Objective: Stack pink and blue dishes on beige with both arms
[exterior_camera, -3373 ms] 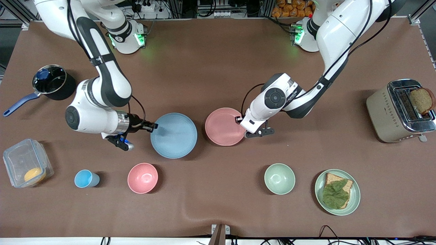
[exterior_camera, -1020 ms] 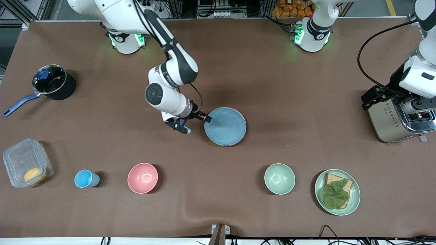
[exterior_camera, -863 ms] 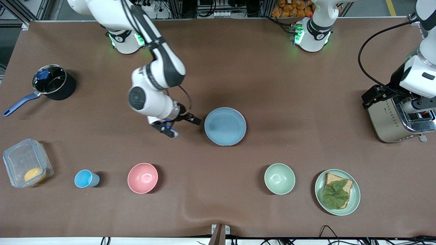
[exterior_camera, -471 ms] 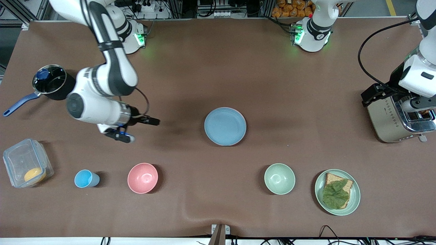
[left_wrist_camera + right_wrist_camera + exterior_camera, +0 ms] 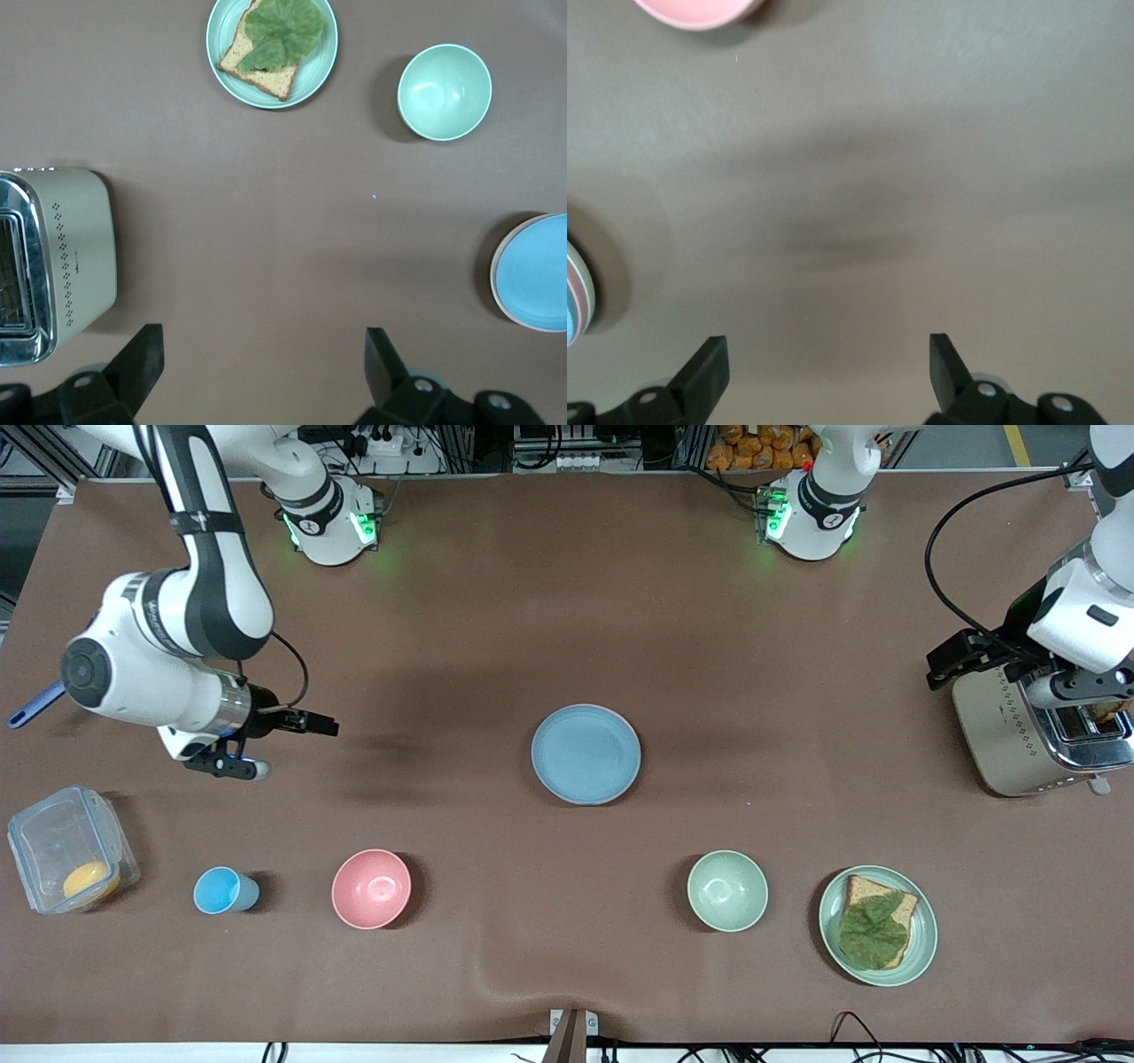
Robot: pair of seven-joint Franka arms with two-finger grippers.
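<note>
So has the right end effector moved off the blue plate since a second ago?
Yes. The right end effector has pulled away from the blue plate, toward the right arm's end of the table, open and empty.

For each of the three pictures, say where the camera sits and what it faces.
Front: high across the table, facing both arms; left hand over the toaster, right hand over bare table.
Left wrist: looks down past its open fingers at toaster, sandwich plate, green bowl.
Right wrist: looks down past its open fingers at table.
Shared: the blue plate shows in all.
</note>
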